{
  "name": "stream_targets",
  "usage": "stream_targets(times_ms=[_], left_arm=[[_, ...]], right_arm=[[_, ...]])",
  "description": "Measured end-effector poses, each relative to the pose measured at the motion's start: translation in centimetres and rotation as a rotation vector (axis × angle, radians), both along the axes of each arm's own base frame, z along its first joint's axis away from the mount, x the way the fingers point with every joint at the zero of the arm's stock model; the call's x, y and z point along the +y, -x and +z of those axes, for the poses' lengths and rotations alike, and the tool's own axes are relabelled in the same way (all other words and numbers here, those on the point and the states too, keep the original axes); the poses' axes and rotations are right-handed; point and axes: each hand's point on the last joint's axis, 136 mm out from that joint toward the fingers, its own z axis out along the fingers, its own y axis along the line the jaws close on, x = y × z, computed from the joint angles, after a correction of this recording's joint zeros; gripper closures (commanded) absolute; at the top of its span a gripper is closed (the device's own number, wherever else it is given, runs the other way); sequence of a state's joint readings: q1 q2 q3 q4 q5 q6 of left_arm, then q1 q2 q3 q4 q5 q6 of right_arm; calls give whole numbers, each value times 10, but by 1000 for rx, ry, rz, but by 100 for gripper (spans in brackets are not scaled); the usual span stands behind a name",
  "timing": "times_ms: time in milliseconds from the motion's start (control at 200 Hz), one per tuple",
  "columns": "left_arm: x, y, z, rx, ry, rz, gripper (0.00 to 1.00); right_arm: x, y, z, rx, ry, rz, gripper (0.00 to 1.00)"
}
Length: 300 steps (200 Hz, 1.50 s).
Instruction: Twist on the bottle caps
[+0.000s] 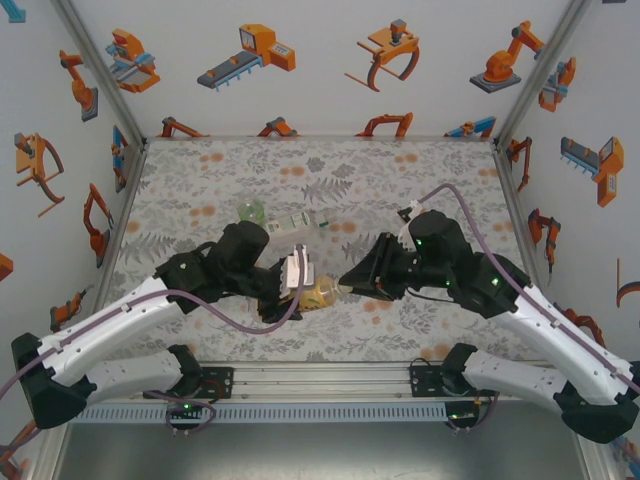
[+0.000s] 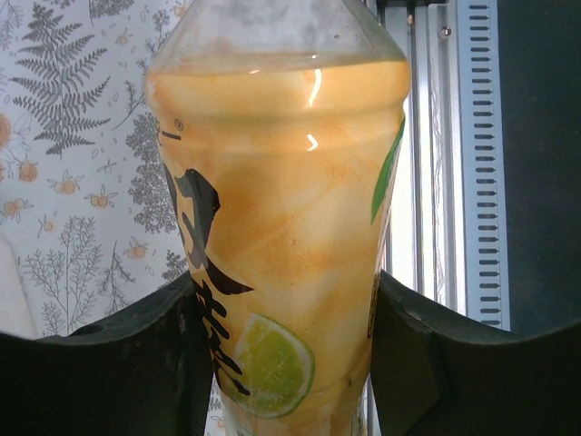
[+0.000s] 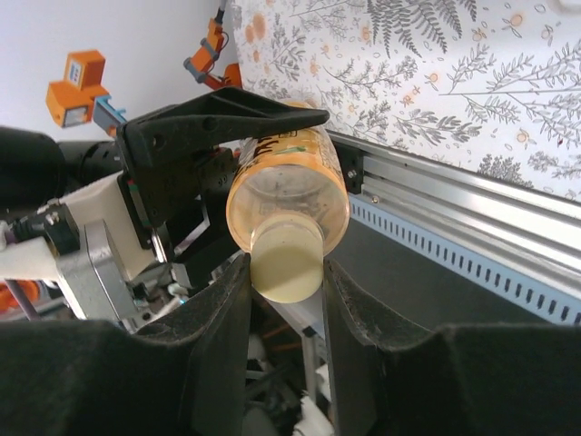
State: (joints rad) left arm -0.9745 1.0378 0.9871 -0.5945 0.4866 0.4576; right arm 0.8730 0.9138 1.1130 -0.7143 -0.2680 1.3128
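Note:
The amber bottle [image 1: 318, 295] with its yellow lime label [image 2: 281, 227] is held on its side above the table, with my left gripper [image 1: 292, 290] [image 2: 286, 304] shut round its body. Its neck points right toward my right gripper [image 1: 349, 284] [image 3: 284, 272]. That gripper is shut on a pale yellowish bottle cap [image 3: 286, 263], which sits on the mouth of the amber bottle [image 3: 286, 186]. One black left finger [image 3: 218, 123] lies across the bottle's side. The clear bottle with a green-white label [image 1: 300, 228] lies behind, next to the squat green-tinted bottle [image 1: 250, 210].
The fern-patterned table cover [image 1: 330, 170] stretches behind both arms. An aluminium rail [image 1: 320, 378] runs along the near edge, and printed walls close in the left, right and back sides.

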Motion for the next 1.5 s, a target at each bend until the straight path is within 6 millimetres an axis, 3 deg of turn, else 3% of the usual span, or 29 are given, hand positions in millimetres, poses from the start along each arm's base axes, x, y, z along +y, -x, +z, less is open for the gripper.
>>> stream_targets(times_ms=[110,335,656,871,1111,1502], left_arm=[[1,-1,-2,1,-12,7,100],[1,-2,-1,-7,-8,11,100],[-9,6,20,-25,92,-50,100],[-10,8,22,-24,105,-61,100],[-11,10,24,-21,112,-73,100],[-11,12,25,-17,120,-84,100]], right_arm=[[-1,-1,-6,50,-9,-40,100],[-2,-4,-4,37,-8,-55,55],[-8,-10,30,-123,30,-16,36],[-16,-12,45,-261,97,28,34],[-17,-5,78,-652,159,247,37],[4,55,96,-1339,135,866,39]])
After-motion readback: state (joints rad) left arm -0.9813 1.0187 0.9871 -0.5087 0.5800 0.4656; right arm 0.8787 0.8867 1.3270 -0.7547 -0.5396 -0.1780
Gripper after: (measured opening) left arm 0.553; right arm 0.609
